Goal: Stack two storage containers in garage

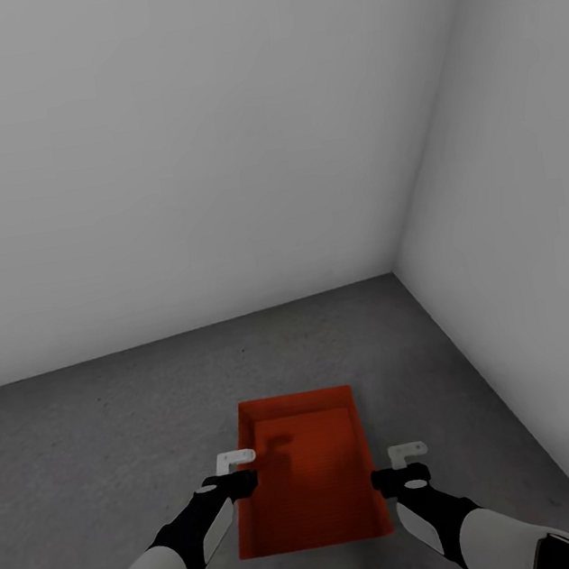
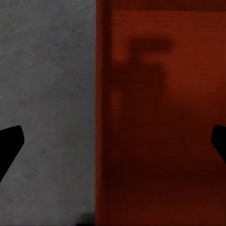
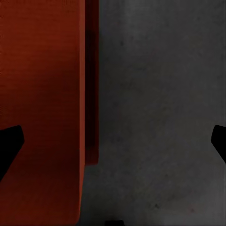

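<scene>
- Head view: two orange-red storage containers (image 1: pixel 305 473), one stacked on the other, sit on the dark grey floor (image 1: pixel 98 440) near the corner where two plain white-grey walls (image 1: pixel 210 150) meet. The top one is a rectangular open-top bin with thin straight sides and a flat bottom, and its colour is matte and even.
- Head view again: my left gripper (image 1: pixel 242 469) hangs over the bin's left long wall, and my right gripper (image 1: pixel 404 463) hangs just beside its right long wall. Each has a black wrist with a small white bracket ahead of it.
- Left wrist view: my left gripper (image 2: pixel 113 141) is spread wide, with one dark fingertip (image 2: pixel 10 141) over the concrete and the other over the red interior, so the bin's left wall (image 2: pixel 99 117) runs between them. Nothing is pinched. A soft shadow of my arm falls across the bin's bottom, which shows a fine ribbed grain.
- Right wrist view: my right gripper (image 3: pixel 113 141) is likewise spread apart and holds nothing. The bin's right wall (image 3: pixel 90 94) is a thin upright edge between the fingers, with red ribbed surface to one side and floor to the other.
- The concrete is rough and speckled, with small dark flecks, and has no sheen.
</scene>
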Motion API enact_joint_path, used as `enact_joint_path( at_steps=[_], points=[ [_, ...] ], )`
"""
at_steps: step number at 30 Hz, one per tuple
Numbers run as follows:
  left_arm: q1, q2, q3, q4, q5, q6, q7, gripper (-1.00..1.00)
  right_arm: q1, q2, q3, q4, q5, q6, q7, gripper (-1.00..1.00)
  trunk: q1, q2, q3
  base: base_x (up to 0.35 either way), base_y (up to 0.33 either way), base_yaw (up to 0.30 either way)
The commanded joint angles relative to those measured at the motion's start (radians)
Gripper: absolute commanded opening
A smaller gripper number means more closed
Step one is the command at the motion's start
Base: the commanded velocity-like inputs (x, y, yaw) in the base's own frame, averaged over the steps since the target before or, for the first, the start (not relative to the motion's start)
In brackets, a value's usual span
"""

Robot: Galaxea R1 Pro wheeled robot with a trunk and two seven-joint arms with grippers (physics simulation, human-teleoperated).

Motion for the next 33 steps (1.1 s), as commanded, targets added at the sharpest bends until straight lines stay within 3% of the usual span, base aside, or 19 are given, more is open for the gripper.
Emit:
enact_joint_path(
  at_steps=[1, 33],
  points=[
    [0.0, 0.001, -0.008, -0.002, 0.01, 0.005, 0.008, 1.0, -0.001, 0.0, 0.008, 0.0, -0.011, -0.003, -0.004, 1.0, -0.004, 0.007, 0.002, 0.0, 0.0, 0.0],
    [0.0, 0.001, -0.008, -0.002, 0.011, 0.005, 0.007, 1.0, -0.001, 0.0, 0.008, 0.0, -0.011, -0.003, -0.004, 1.0, -0.127, 0.231, 0.103, 0.0, 0.0, 0.0]
  ],
)
